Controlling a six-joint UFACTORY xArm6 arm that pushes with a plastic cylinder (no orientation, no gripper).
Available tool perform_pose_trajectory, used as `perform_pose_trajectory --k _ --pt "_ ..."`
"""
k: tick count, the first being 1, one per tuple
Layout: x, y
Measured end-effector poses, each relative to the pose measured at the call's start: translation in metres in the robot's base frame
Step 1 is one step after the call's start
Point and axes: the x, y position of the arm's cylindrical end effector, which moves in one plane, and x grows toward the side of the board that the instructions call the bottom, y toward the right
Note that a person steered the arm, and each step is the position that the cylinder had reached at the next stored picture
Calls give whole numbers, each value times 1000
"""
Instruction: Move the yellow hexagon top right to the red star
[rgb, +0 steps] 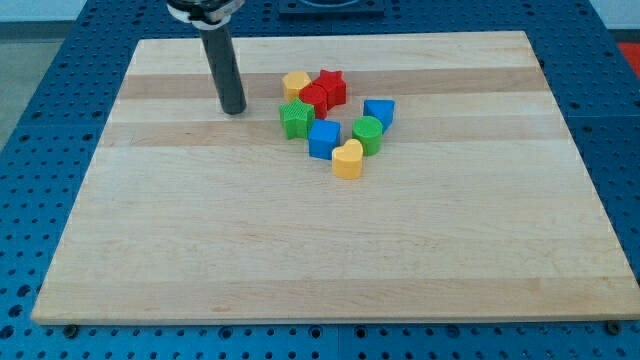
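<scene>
Eight small coloured blocks huddle on the pale wooden board (200, 250). The yellow hexagon block (295, 84) sits touching the upper left of the red star block (331, 86), with a red rounded block (314, 99) just below. No jaws here, only my tip (233, 110), in motion well left of the cluster, apart from the green star block (296, 119). That stand-off looks like lining up a push to carry the hexagon round toward the star's upper right.

Light: bright, even, from overhead.
Shadows: short and soft beside the blocks and my tip (233, 109).
Glare: none on the board (330, 240).
Focus: sharp throughout, edges straight, no blur.
</scene>
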Motion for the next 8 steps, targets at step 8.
perform_pose_trajectory --k 8 --pt "-27 52"
